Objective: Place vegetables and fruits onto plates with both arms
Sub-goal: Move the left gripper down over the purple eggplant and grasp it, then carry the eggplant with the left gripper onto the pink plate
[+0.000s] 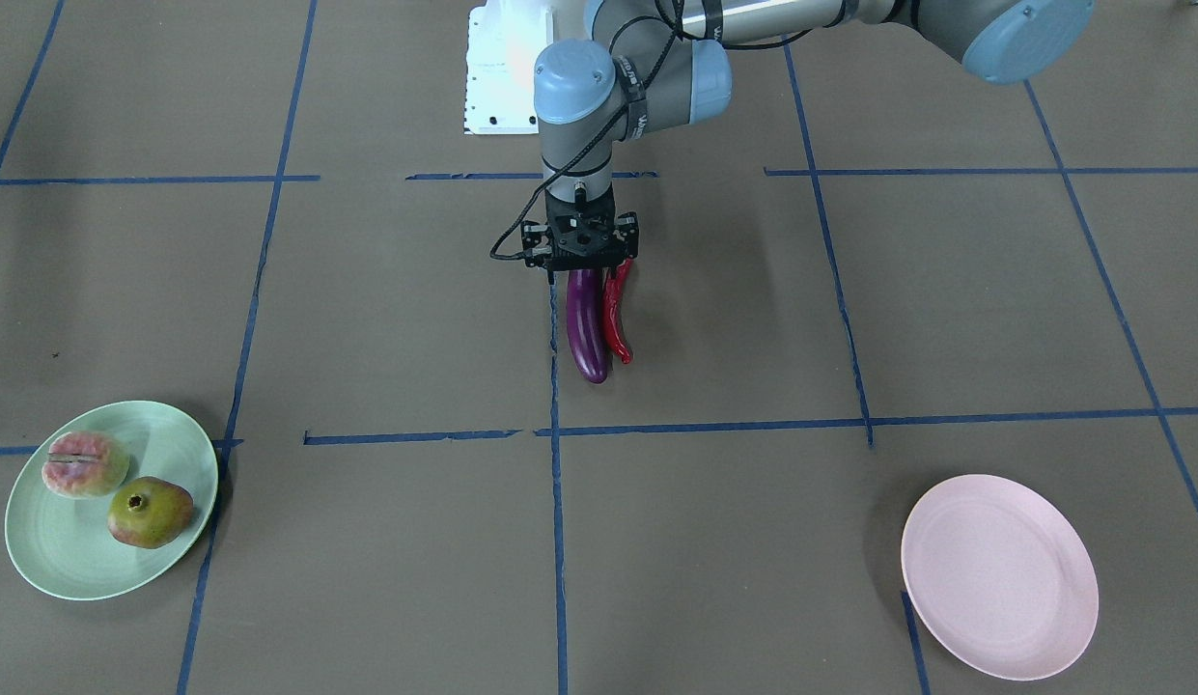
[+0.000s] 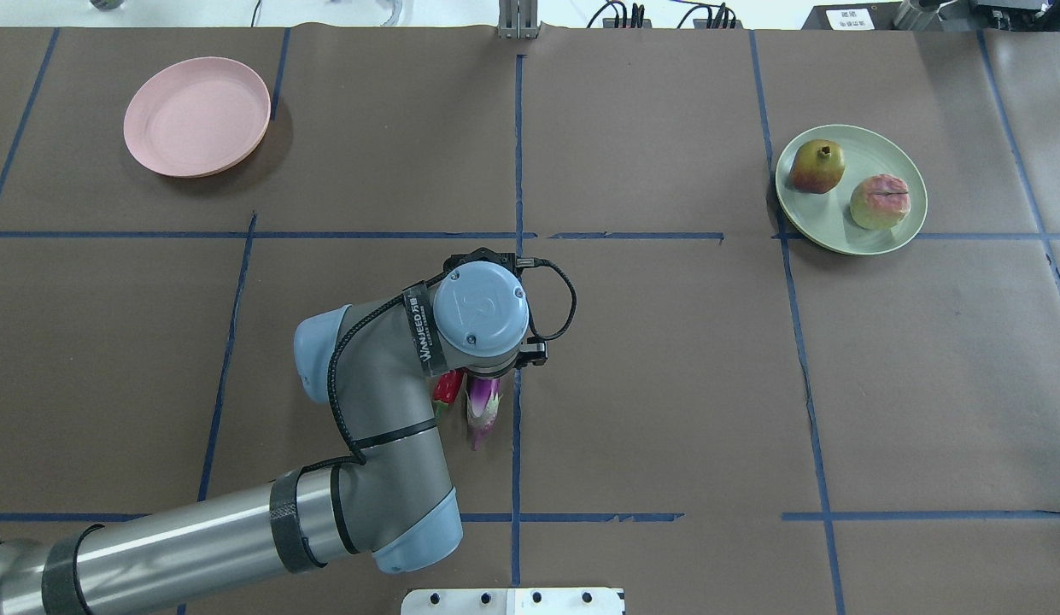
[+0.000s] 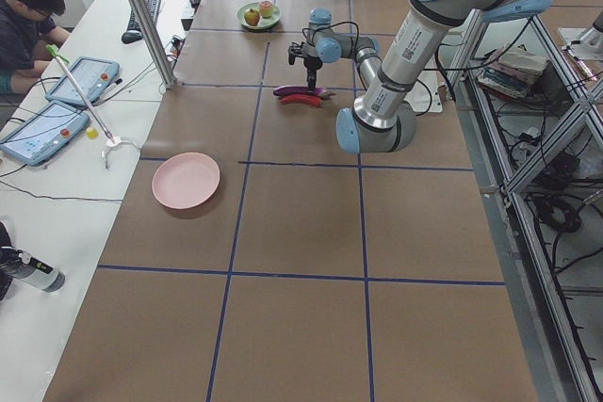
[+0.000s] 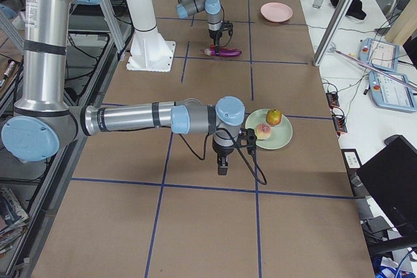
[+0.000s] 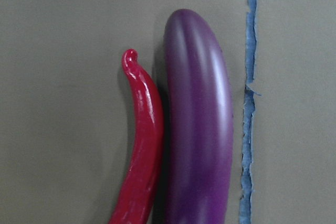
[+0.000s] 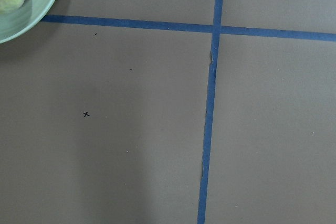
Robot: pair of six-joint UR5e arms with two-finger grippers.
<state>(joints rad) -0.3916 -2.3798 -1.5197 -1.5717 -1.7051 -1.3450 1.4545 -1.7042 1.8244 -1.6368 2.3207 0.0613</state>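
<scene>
Hanging over the stem ends of the eggplant (image 1: pixel 586 328) and chili (image 1: pixel 617 323), front view: left gripper (image 1: pixel 587 270) — grip cannot be told. Overhead: peach (image 2: pixel 879 202) and pomegranate (image 2: pixel 817 166) lie on the green plate (image 2: pixel 837 235); pink plate (image 2: pixel 196 115) well apart. Right side view: right gripper (image 4: pixel 223 169) near the green plate — grip cannot be told. Left wrist: chili just beside eggplant.

place: robotics lab | evidence: blue-taped grid table (image 3: pixel 301 233), teach pendants (image 3: pixel 42 131), seated operator (image 3: pixel 26 8)

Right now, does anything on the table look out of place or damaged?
Nothing spilled or broken. The eggplant and red chili pepper lie touching on the table, not yet plated; the blue tape beside them is frayed.
</scene>
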